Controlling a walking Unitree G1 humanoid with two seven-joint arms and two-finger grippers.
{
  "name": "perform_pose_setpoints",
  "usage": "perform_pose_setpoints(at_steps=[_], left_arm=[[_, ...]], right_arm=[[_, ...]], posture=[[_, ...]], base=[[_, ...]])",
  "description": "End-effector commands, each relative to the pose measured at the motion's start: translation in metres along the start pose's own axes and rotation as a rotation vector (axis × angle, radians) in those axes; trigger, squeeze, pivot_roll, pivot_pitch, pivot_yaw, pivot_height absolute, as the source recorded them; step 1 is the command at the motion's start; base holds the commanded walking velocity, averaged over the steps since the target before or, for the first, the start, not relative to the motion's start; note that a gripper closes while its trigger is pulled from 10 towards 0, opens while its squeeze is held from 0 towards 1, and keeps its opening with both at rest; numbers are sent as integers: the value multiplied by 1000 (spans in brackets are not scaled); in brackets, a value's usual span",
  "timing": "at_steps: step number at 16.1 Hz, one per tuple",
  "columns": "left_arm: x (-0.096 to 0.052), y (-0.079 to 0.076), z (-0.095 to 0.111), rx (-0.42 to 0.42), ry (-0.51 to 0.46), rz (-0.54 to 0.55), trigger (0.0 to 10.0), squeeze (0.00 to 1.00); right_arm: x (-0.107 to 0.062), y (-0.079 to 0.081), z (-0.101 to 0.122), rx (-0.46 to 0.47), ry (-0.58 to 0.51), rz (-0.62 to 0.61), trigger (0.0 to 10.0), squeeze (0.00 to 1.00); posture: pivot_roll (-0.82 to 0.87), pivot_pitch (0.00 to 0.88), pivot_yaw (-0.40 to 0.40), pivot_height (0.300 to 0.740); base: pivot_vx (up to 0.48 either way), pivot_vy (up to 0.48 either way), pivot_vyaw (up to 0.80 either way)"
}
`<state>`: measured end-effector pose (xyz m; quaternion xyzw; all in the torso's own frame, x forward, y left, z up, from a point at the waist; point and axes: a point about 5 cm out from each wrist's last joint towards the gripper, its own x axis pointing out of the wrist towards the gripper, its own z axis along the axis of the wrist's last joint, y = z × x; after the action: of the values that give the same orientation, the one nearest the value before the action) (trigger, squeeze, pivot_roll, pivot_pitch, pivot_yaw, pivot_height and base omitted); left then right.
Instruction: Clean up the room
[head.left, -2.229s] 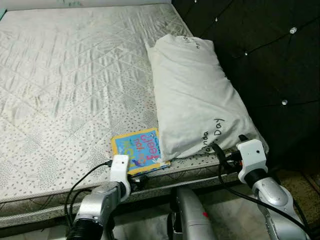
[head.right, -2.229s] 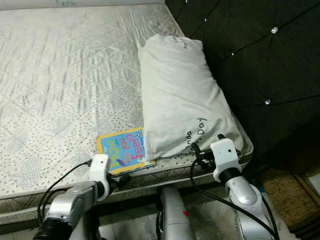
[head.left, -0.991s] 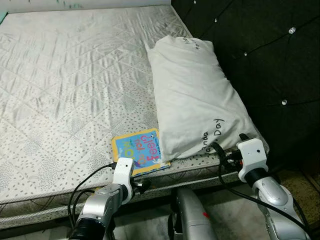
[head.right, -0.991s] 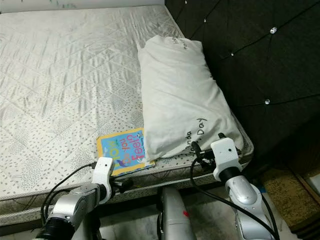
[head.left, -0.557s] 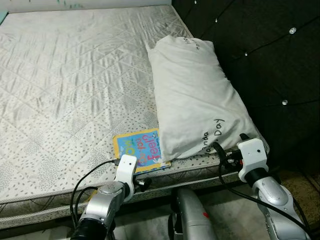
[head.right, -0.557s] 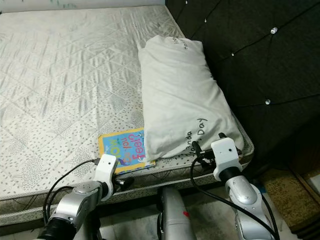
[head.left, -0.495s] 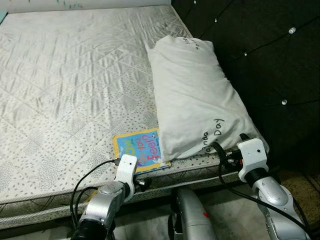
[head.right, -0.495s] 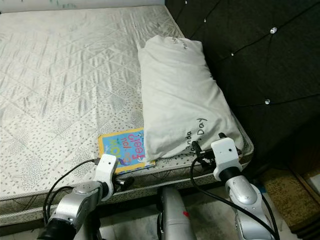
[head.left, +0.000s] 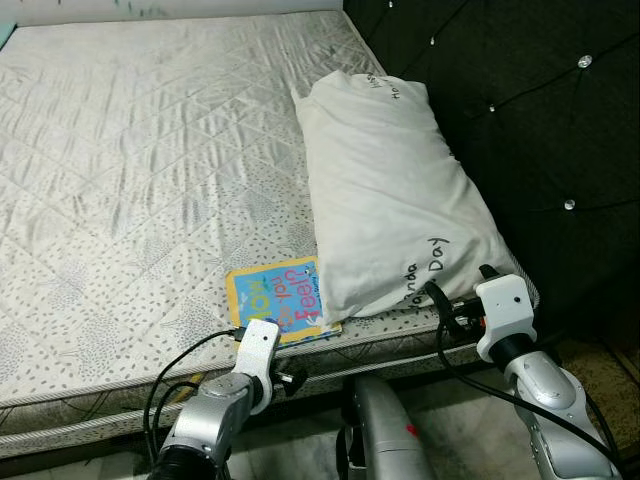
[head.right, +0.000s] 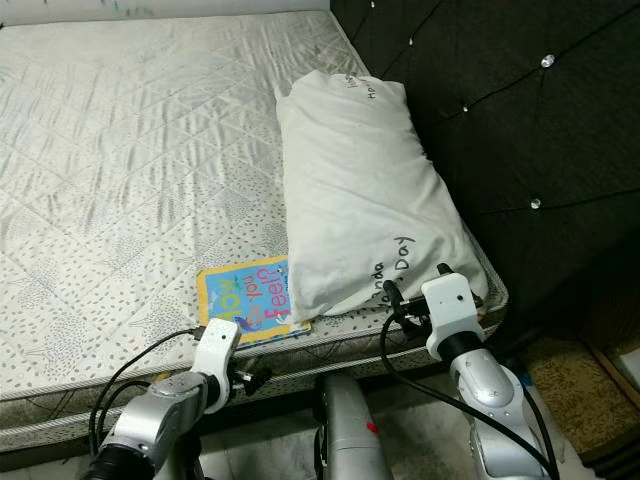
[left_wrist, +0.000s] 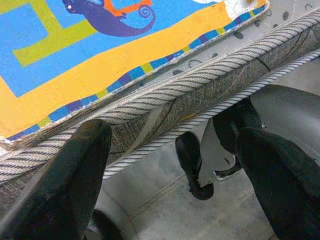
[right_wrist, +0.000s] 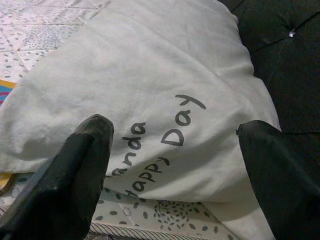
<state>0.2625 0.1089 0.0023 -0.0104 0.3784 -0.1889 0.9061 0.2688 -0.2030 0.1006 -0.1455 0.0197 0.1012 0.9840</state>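
Book: a bright yellow-and-blue children's book (head.left: 282, 301) is lying flat at the near edge of the mattress (head.left: 150, 150), one side tucked just under the pillow's lower corner — it is the one stray item on the bed, so likely the thing to be cleared.
Pillow: a white pillow (head.left: 390, 200) with dark lettering is resting along the bed's right side, close against the dark tufted headboard (head.left: 520, 100), probably where it belongs.
Left pincer: the left pincer (left_wrist: 170, 165) is sitting spread wide, holding nothing, low at the mattress's piped rim just below the book — seemingly lining up to come at the book from its overhanging edge.
Right pincer: the right pincer (right_wrist: 175, 165) is also gaping wide and empty, pointing at the pillow's near corner, just short of touching it.
Edges: the book's near border is running right along the mattress piping, so a finger may be slipping under it there; the pillow is pinning its right side.
Open room: the mattress to the left of the book is lying bare and wide, giving space to slide the book out; to the right, the headboard is closing things in.
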Motion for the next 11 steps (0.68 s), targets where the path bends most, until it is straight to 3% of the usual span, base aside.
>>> perform_pose_setpoints(at_steps=[1,4,11], left_arm=[[-1,4,-4,-35,20,23,10000,0],[0,11,-8,-95,45,42,10000,0],[1,30,-3,-131,13,118,10000,0]], right_arm=[[-3,-5,-3,-6,14,-13,10000,0],[-3,-5,-3,-6,14,-14,10000,0],[-5,-6,-5,-8,19,-21,10000,0]], posture=[[-236,148,-38,600],[-236,148,-37,600],[-240,149,-36,600]], base=[[0,0,0],[0,0,0],[0,0,0]])
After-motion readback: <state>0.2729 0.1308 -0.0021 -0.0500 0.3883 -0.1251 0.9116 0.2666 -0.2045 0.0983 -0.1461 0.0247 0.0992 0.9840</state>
